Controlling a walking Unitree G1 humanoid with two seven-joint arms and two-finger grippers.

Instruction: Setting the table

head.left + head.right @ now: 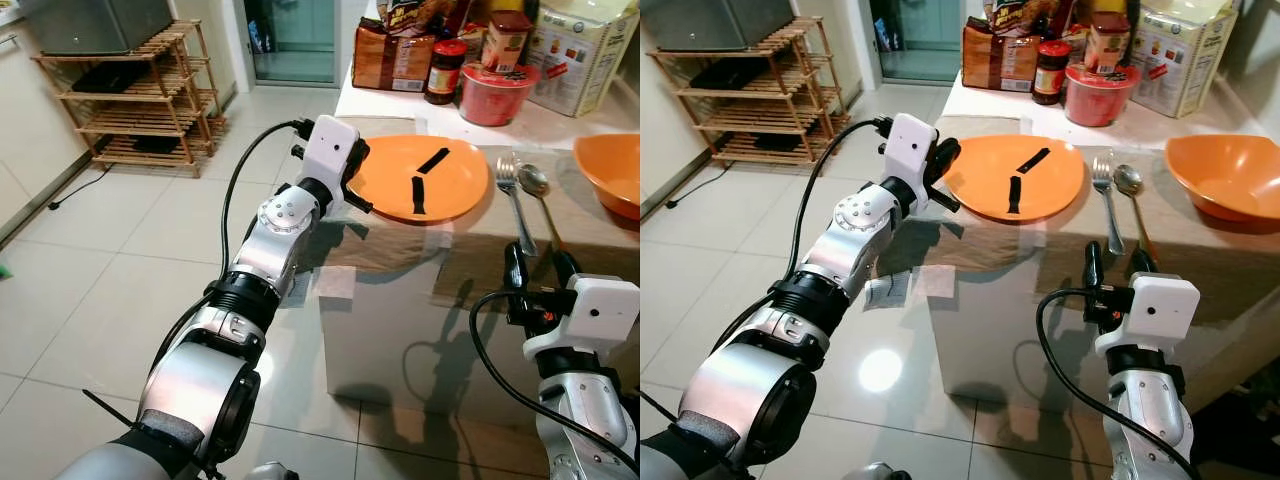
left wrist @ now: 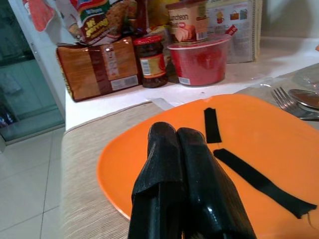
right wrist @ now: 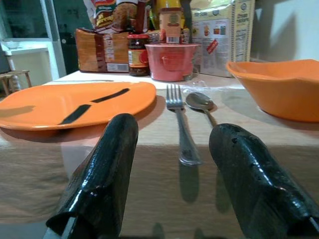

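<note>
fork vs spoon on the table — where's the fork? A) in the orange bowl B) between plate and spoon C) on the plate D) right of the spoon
B: the fork lies on the cloth between the orange plate and the spoon.

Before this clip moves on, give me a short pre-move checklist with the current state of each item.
1. Left hand shut, over the near rim of the orange plate: ok.
2. Plate resting fully on the table: ok.
3. Right hand open, lined up on the fork, just above table height: ok.
4. Fork and spoon side by side between plate and orange bowl: ok.
5. Whether the left hand touches the plate: it does not.
</note>
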